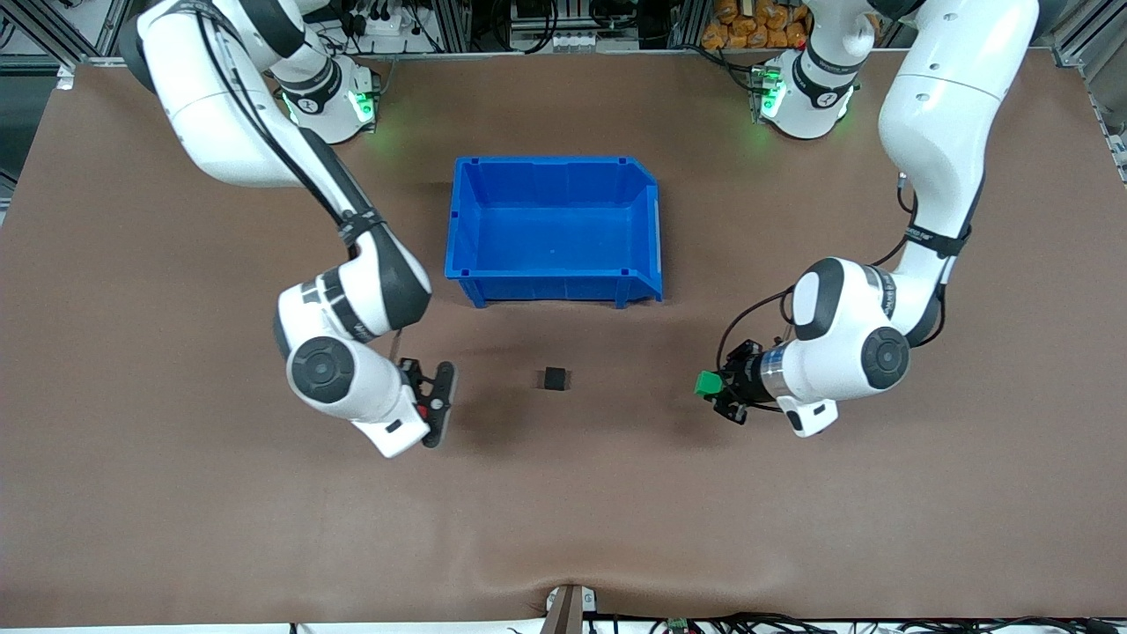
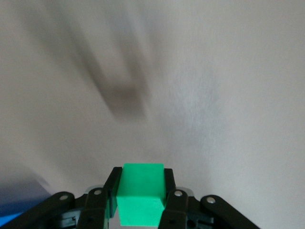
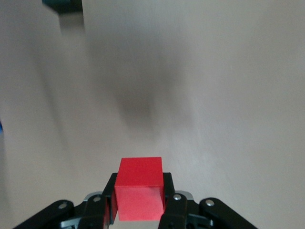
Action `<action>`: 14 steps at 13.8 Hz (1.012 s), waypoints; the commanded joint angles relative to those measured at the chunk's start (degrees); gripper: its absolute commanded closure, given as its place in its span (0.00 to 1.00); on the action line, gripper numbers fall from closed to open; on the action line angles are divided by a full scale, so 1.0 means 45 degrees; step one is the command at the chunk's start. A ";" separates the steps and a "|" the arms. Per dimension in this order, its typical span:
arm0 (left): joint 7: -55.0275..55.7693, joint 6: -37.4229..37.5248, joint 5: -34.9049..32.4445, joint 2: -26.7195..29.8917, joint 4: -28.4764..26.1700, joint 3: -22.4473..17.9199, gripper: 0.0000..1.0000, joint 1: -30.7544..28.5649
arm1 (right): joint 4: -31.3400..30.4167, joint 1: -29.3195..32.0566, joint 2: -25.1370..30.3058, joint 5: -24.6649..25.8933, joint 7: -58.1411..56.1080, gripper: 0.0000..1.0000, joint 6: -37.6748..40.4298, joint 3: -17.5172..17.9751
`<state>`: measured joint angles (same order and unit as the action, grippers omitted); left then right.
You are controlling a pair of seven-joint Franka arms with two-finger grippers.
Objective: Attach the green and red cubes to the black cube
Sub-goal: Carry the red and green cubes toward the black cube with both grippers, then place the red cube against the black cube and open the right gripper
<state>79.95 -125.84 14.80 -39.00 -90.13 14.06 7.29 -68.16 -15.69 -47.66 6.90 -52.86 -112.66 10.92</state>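
Right gripper: clamped on the red cube, held over bare mat toward the right arm's end of the table, fingers pointing almost straight down.
Left gripper: closed on the green cube, over the mat toward the left arm's end, also pointing mostly down.
Black cube: sat alone on the brown table between the two grippers, well apart from both, nearer the front camera than the blue bin.
Step in hand: judged to be bringing both coloured cubes in toward the black one.
How to do it well: each cube probably needed lowering to table level, its free face squared to a side of the black cube, with both arms pressing in together so the black cube was not pushed away.
Blue bin: empty, not involved.
Writing: small lettering on the arm links, too small to read; no other labels seen.
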 commanded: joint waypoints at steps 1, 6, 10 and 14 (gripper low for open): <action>0.0279 -0.0122 0.0888 -0.0338 0.0459 -0.0078 1.00 0.0586 | 0.0576 -0.0709 -0.0677 0.0010 0.1023 1.00 -0.0528 -0.0024; 0.1683 -0.0336 0.1145 -0.0630 0.0830 -0.0117 1.00 0.1329 | 0.0478 -0.1804 -0.1108 0.0127 0.2564 1.00 -0.1254 -0.0102; 0.2037 -0.0434 0.1146 -0.0670 0.0889 -0.0098 1.00 0.1466 | 0.0322 -0.1961 -0.1147 -0.0009 0.3251 1.00 -0.1098 -0.0102; 0.1823 -0.0415 0.1107 -0.0611 0.0908 -0.0195 1.00 0.1251 | 0.0477 -0.2507 -0.1596 0.0166 0.3681 1.00 -0.1603 -0.0219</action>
<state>88.28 -127.94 19.01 -41.37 -87.15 13.37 13.12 -68.03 -25.06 -53.10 6.94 -38.14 -118.81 10.72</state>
